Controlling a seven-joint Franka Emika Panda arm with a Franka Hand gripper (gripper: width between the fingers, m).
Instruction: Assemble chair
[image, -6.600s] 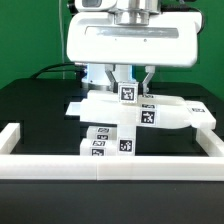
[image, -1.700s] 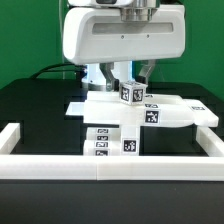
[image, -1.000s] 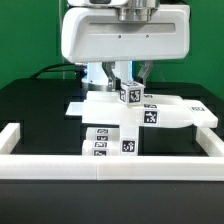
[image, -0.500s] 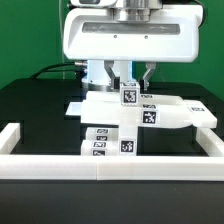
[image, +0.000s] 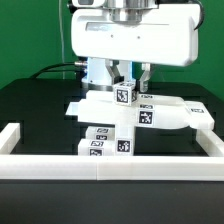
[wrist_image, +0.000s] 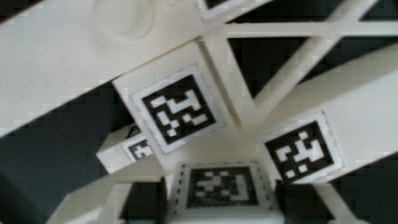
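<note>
The chair parts are white blocks with black-and-white tags. A wide slab (image: 170, 113) lies across an upright block (image: 108, 140) that carries several tags. My gripper (image: 125, 90) hangs straight down over the slab's middle. It is shut on a small tagged cube (image: 124, 96) that sits on or just at the slab's top. In the wrist view the cube's tag (wrist_image: 221, 184) lies between my two fingers (wrist_image: 146, 200). My gripper (wrist_image: 224, 203) stands above other tagged faces (wrist_image: 178, 108) and white bars of the chair.
A long plain white border rail (image: 110, 166) runs along the front, with side rails at the exterior view's left (image: 12, 132) and right (image: 212, 132). The table is black and the backdrop is green. The arm's big white hand (image: 135, 42) hides the area behind.
My hand has turned and risen slightly. The cube's tag has turned with it. The slab and upright block have shifted slightly left.
</note>
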